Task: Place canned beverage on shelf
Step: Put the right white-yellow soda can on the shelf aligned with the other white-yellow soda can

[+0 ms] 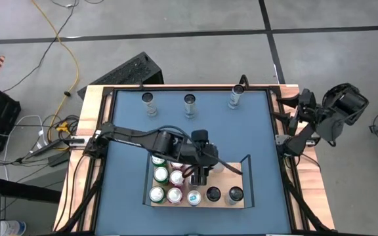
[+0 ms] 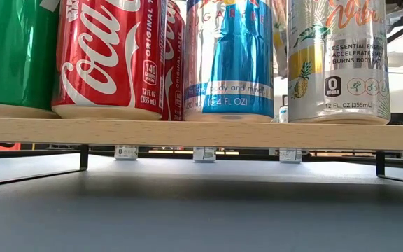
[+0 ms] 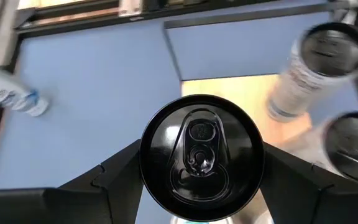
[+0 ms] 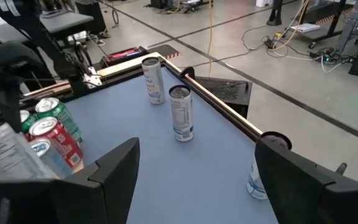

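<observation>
The left gripper (image 3: pixel 197 186) is clamped on a black-topped canned beverage (image 3: pixel 201 157), a dark finger (image 3: pixel 98 180) pressed to each side of it; in the high view it hangs over the shelf (image 1: pixel 245 205), a flat light-wood board with thin black end rails near the front of the blue tabletop (image 1: pixel 130 131), behind the front row of cans. Whether the can's base touches the wood yet cannot be told.

The risk, as I judge it, is crowding: the held can comes down close to a silver can with a dark lid (image 3: pixel 319 65) and another dark-lidded can (image 3: pixel 353 146); a small drift would knock a neighbour over, and letting go before the base sits flat would let the can tip (tall narrow cans topple easily). The fingers spreading could also nudge the cans at their sides.

The low view alone shows the shelf edge-on, with a green can (image 2: pixel 12 56), a red cola can (image 2: pixel 110 56), a blue-and-silver can (image 2: pixel 229 56) and a pale can printed with a pineapple (image 2: pixel 338 59) standing upright along its front edge; it shows no arm. The right wrist view alone shows the right gripper (image 4: pixel 210 171), jaws spread and empty, parked at the table's right side facing three slim silver cans (image 4: pixel 180 113) still on the tabletop.
</observation>
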